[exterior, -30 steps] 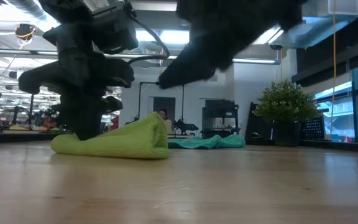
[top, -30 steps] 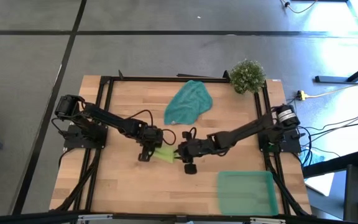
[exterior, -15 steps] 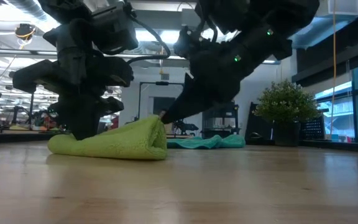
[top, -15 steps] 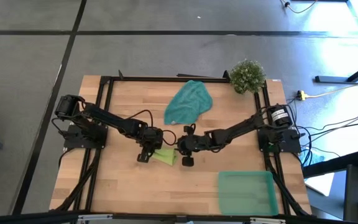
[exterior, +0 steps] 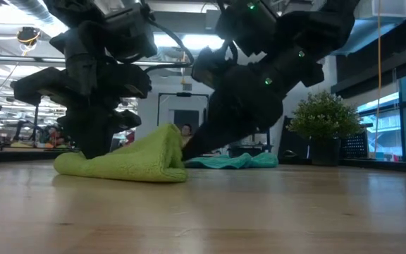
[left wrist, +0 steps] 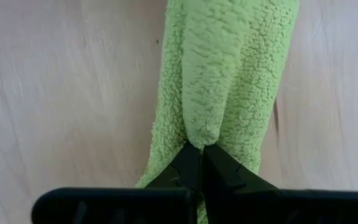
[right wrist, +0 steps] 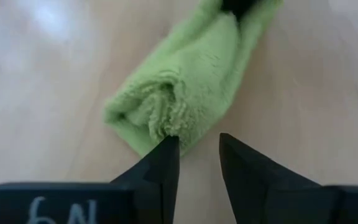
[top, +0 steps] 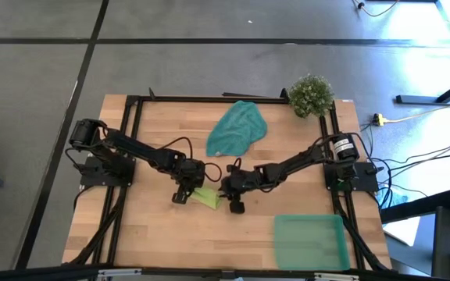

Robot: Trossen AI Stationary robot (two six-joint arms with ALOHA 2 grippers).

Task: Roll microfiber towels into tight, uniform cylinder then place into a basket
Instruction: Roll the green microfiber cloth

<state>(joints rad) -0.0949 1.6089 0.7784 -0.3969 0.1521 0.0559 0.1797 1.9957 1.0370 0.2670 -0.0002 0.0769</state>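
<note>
A lime green towel (top: 208, 197), rolled into a loose cylinder, lies on the wooden table's middle between my two grippers. My left gripper (top: 186, 190) stands over the roll's left end, shut on it. My right gripper (right wrist: 195, 144) slants down at the roll's spiral right end (right wrist: 157, 115) with its fingers open; one fingertip (right wrist: 168, 144) is at that end's edge. A teal towel (top: 237, 129) lies crumpled flat on the table farther back. The green basket (top: 309, 240) sits at the near right corner. My left gripper pinches a raised fold of the lime towel at the roll's left end (left wrist: 197, 134) between its two fingertips, steeply from above and in line with the roll. The roll lies on the table, stretching away from the fingers. My right gripper has one fingertip at the roll's other end; whether it touches, I cannot tell.
A small bushy plant (top: 311, 95) stands at the far right corner. A black frame (top: 135, 117) runs around the tabletop. Bare wood lies between the roll and the basket.
My right gripper has come down and toward the table's left, up to the lime roll's right end, with its finger gap unchanged. My left gripper has kept its hold and place.
</note>
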